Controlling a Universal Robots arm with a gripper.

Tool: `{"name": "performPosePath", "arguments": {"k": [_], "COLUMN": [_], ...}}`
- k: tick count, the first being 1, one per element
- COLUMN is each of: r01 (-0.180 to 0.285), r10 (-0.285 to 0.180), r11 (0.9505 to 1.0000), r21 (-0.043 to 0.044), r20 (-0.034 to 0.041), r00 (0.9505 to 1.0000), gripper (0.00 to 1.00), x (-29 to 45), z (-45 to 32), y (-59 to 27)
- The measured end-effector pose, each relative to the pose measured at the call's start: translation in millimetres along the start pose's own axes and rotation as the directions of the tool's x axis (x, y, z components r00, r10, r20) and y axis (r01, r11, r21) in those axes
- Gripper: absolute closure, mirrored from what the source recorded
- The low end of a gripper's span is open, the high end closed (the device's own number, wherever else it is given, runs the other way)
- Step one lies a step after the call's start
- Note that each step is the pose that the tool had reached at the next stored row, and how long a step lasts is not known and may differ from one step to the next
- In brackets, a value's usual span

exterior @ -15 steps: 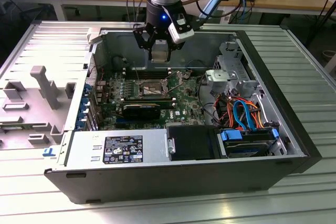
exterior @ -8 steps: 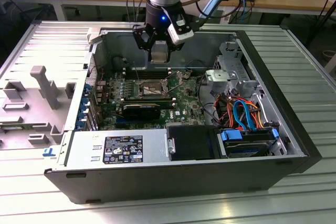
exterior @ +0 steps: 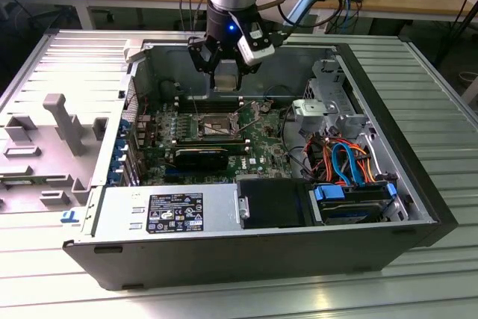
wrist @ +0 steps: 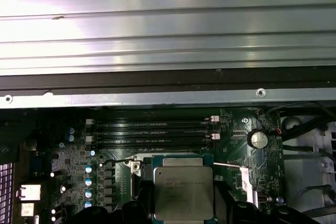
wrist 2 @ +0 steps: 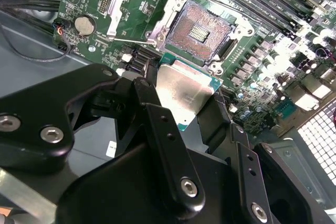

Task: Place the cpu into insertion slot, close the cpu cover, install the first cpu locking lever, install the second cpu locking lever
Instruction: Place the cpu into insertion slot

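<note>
My gripper point(exterior: 225, 89) hangs over the back of the open computer case, shut on the cpu point(wrist 2: 185, 92), a flat square chip with a silvery top held by its edges between the black fingers point(wrist 2: 157, 124). In the first wrist view the cpu point(wrist: 182, 192) is seen from above with its metal lid up. Just beyond it on the green motherboard lies the insertion slot point(wrist 2: 202, 31), bare, with its contact field exposed; it also shows in the exterior view point(exterior: 213, 126). The cpu cover point(wrist 2: 125, 3) is swung open beside the slot. A thin wire locking lever point(wrist 2: 131, 39) stands released.
The grey case wall point(exterior: 149, 72) and back rim point(wrist: 157, 98) close in behind the gripper. Memory slots point(wrist: 152, 129) run beside the socket. A black ribbed block point(exterior: 202, 158), the power supply point(exterior: 168, 214), a drive cage point(exterior: 328, 110) and coloured cables point(exterior: 343, 162) fill the rest of the case.
</note>
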State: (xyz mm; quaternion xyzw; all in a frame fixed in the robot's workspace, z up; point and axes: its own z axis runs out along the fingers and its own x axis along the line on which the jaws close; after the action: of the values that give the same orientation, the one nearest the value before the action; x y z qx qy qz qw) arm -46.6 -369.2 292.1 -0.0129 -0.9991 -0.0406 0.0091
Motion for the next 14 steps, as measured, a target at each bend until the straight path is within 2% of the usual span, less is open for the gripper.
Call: {"name": "performPosePath", "arguments": {"k": [14], "r01": [0.000], "r10": [0.000], "r11": [1.0000], "r21": [0.0029], "r20": [0.0001], "r00": [1.0000], "gripper": [0.45], "x": [1.7], "z": [4.6], "y": [-1.4]}}
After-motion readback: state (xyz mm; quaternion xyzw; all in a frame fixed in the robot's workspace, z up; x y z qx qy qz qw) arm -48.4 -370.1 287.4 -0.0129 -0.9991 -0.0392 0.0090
